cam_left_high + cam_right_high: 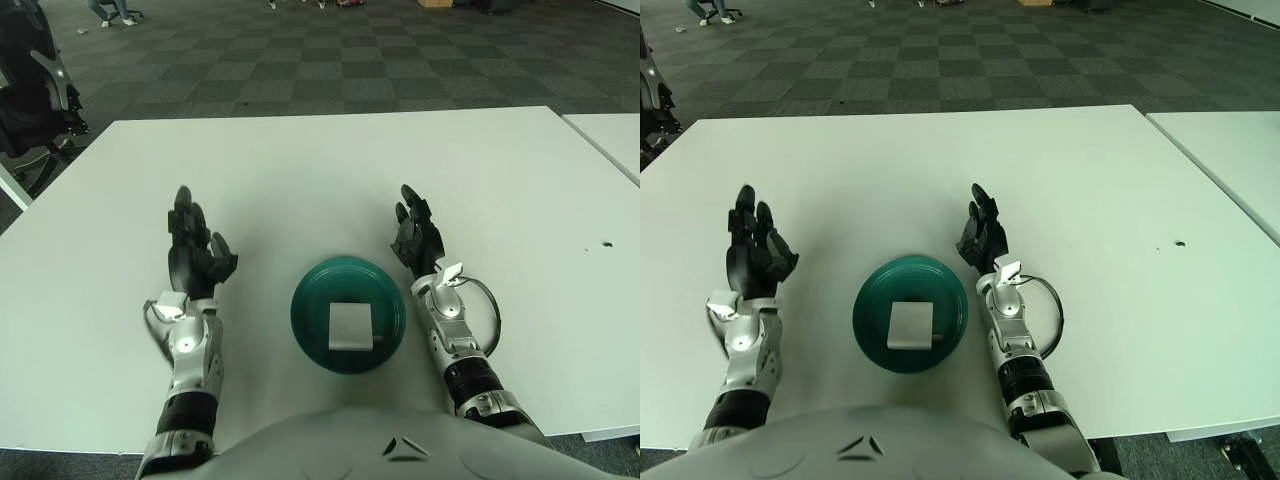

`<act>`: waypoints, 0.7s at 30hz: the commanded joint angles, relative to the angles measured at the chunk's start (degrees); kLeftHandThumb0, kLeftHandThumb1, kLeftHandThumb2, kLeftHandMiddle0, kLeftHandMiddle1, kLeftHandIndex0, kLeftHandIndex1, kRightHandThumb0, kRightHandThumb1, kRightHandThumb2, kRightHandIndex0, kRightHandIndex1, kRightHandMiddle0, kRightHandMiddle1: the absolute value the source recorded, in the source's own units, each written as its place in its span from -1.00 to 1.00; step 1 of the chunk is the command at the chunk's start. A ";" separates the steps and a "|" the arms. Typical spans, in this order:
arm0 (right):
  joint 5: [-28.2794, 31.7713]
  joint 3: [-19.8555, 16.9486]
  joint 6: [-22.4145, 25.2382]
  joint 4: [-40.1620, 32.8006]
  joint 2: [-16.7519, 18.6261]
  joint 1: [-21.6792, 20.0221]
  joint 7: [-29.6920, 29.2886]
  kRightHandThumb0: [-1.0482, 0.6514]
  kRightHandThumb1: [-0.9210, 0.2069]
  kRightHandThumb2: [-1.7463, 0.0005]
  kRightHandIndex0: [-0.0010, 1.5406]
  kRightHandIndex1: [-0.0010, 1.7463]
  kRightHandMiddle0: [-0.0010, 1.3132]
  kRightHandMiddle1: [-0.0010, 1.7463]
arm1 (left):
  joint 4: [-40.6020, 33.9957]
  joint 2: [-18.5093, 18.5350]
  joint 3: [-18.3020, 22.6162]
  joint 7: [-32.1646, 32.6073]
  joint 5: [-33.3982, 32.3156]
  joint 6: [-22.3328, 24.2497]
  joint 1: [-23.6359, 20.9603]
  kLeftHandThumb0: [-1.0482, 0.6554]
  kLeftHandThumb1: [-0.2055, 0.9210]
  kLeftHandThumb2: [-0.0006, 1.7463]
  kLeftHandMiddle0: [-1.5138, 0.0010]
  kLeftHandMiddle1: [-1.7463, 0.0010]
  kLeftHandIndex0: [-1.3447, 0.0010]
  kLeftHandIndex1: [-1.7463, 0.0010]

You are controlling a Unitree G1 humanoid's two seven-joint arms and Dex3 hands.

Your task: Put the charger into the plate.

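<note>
The white charger [350,326] sits flat inside the green plate [312,338], so the placing looks done, with the left hand [192,258] and right hand [417,236] flanking it, fingers loosely spread and empty, nothing left to grasp

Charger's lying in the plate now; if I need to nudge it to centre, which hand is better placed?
Right, marginally. The charger sits slightly toward the plate's near edge, nearer the right hand. The left hand shows farther out. Both are open and empty.
</note>
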 commanded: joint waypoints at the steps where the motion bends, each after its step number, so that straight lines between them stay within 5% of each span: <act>1: -0.76 -2.54 4.63 13.77 -1.29 7.44 0.29 -0.64 -1.00 -0.10 -0.79 -0.98 -1.00 -0.53 | 3.77 1.83 0.27 1.64 6.18 2.41 1.53 -0.90 1.00 0.13 0.87 1.00 1.00 0.64; 10: -1.33 -3.96 3.51 17.03 -1.77 5.40 1.29 -0.66 -1.00 -0.09 -0.79 -0.98 -1.00 -0.54 | 3.84 0.61 -0.61 4.74 11.09 3.90 2.93 -0.89 1.00 0.17 0.90 1.00 1.00 0.73; 21: -1.25 -5.27 3.62 19.89 -2.42 3.00 3.12 -0.67 -1.00 -0.04 -0.76 -0.98 -1.00 -0.51 | -4.35 0.78 -2.86 11.78 24.72 8.35 7.54 -0.90 1.00 0.16 0.91 1.00 1.00 0.77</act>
